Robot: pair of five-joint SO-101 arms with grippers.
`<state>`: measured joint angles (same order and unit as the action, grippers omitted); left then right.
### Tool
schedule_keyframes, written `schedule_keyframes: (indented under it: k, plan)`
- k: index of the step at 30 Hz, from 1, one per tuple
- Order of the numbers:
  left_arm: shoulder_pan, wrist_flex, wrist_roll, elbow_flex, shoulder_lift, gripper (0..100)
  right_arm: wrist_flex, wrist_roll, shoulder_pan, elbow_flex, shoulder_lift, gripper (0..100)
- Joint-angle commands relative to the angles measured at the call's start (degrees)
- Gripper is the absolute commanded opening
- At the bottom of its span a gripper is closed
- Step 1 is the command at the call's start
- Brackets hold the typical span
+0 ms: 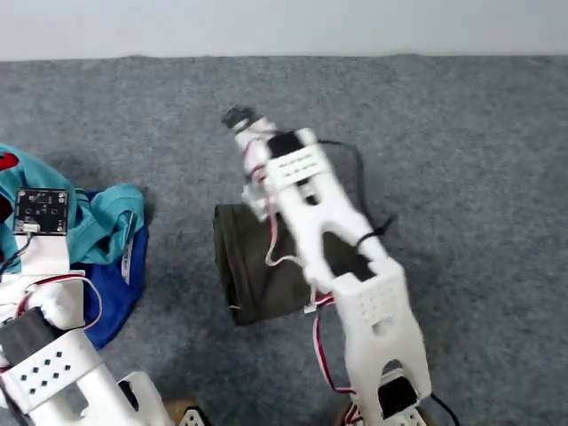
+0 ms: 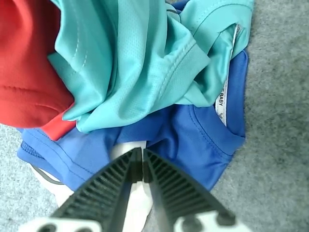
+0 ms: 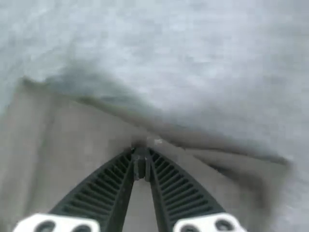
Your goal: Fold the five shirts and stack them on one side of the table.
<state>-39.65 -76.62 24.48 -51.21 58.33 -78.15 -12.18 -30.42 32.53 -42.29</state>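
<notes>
A pile of shirts lies at the table's left: a teal shirt [image 1: 99,222] [image 2: 130,63] on top, a blue shirt [image 1: 115,297] [image 2: 193,145] under it, and a red shirt [image 1: 7,161] [image 2: 24,72] beside them. My left gripper [image 2: 143,165] hangs shut just above the blue shirt's edge, holding nothing. A folded olive shirt [image 1: 253,284] [image 3: 72,159] lies in the middle. My right arm [image 1: 319,222] stretches over it. My right gripper [image 3: 140,164] is shut with its tips down at the olive shirt's far edge; no fabric is visibly lifted.
Grey carpet [image 1: 461,160] covers the table, with open room to the right and behind the olive shirt. The left arm [image 1: 44,266] stands at the front left, over the shirt pile. A pale wall [image 1: 284,27] borders the back.
</notes>
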Motion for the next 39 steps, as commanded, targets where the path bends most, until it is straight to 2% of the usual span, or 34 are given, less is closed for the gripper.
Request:
schedule_keyframes:
  k: [1,9,18,26,29,33,35,39]
  plan:
    - [-0.18,1.05,-0.26,0.31,1.14,2,0.75,-0.44,-4.53,3.34,-1.01,1.1]
    - [-0.18,1.05,-0.26,0.31,1.14,2,-3.56,-0.44,-5.85,9.85,4.35,0.9]
    - [-0.18,1.05,-0.26,0.31,1.14,2,-24.48,0.00,-0.92,12.48,12.70,0.9]
    - [-0.18,1.05,-0.18,0.57,1.14,2,-24.92,3.08,2.33,-1.32,24.84,1.3]
    - [-0.18,0.97,-0.18,0.57,1.14,2,-24.92,4.31,2.42,-11.78,31.25,8.2]
    - [-0.18,0.97,-0.18,0.40,1.14,2,-24.57,14.15,2.86,-22.68,35.47,23.7]
    - [-0.18,1.05,-0.18,0.40,1.14,2,-24.48,16.79,2.95,-25.41,34.86,28.9]
    - [-0.18,1.14,-0.18,0.40,1.14,2,-21.49,17.14,3.38,-29.01,31.16,30.0]
